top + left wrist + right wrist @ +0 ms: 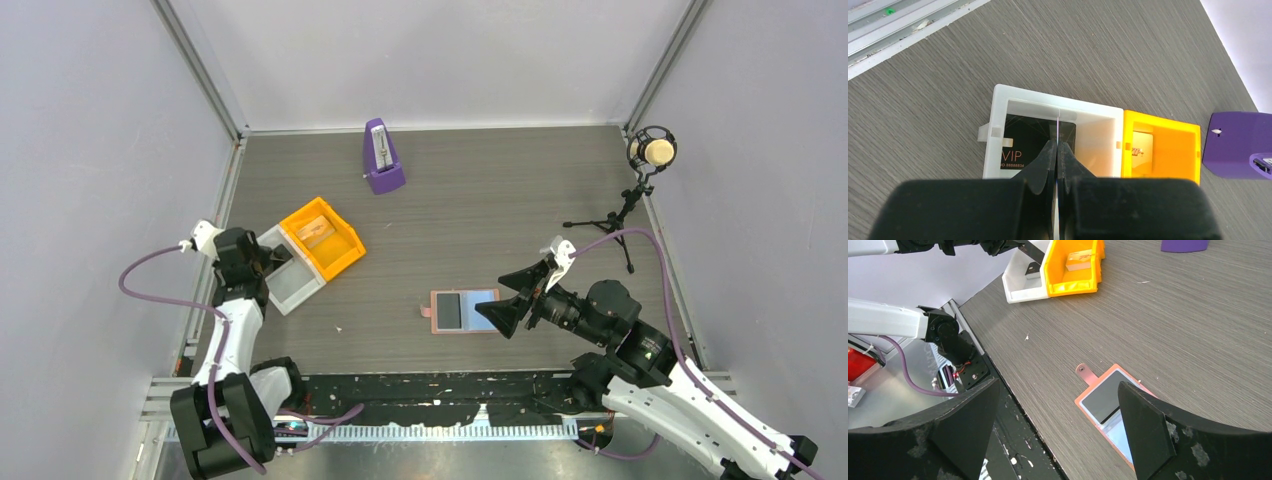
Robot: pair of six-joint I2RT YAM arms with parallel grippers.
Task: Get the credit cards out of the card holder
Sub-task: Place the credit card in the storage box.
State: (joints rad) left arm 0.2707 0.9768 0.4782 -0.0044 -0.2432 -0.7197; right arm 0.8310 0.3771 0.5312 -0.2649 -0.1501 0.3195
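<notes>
The card holder (483,305) lies spread open on the table, salmon rim up, tab to the left. A dark credit card (449,311) sits in its left half; the right half shows blue-grey. In the right wrist view the holder (1087,390) and this card (1104,397) lie between my fingers. My right gripper (497,300) (1055,432) is open and empty high above the holder's right end. My left gripper (278,258) (1058,146) is shut on a second credit card (1058,122), seen edge-on, over the white bin (998,105). A black VIP card (1020,142) lies in that bin.
An orange bin (340,262) holding a light card (1143,150) touches the white bin (290,285). A purple metronome (383,158) stands at the back. A microphone on a small tripod (650,152) stands at the back right. Grey walls enclose the table.
</notes>
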